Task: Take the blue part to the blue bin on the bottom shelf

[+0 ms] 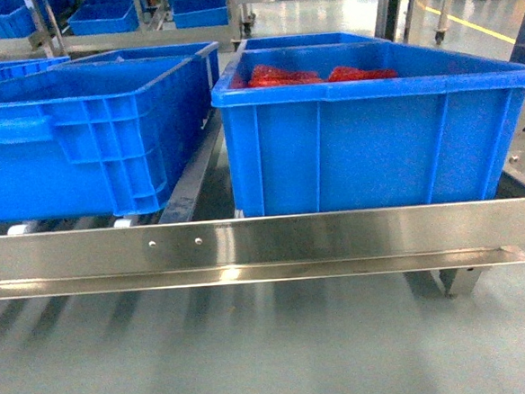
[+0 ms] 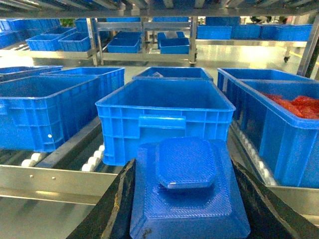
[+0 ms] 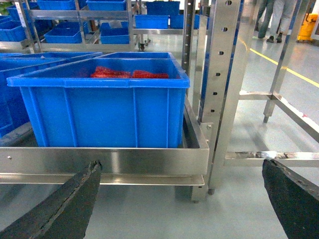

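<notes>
The blue part [image 2: 187, 189], a flat ribbed block with a raised octagonal top, is clamped between the black fingers of my left gripper [image 2: 183, 167]. It hangs just in front of the bottom shelf's steel rail [image 2: 55, 181]. Straight ahead of it stands an empty blue bin [image 2: 164, 124] on the rollers. In the head view that rail [image 1: 265, 240] runs across the middle, with two blue bins behind it, and neither gripper shows. My right gripper [image 3: 182, 164] is open over the floor with nothing in it, facing the shelf's right end [image 3: 124, 162].
A blue bin holding red parts [image 1: 376, 144] sits at the right of the shelf, beside the perforated upright [image 3: 222, 74]. More blue bins [image 2: 45, 112] stand to the left and on racks behind. Grey floor lies below the rail. People stand far off at the right [image 3: 266, 20].
</notes>
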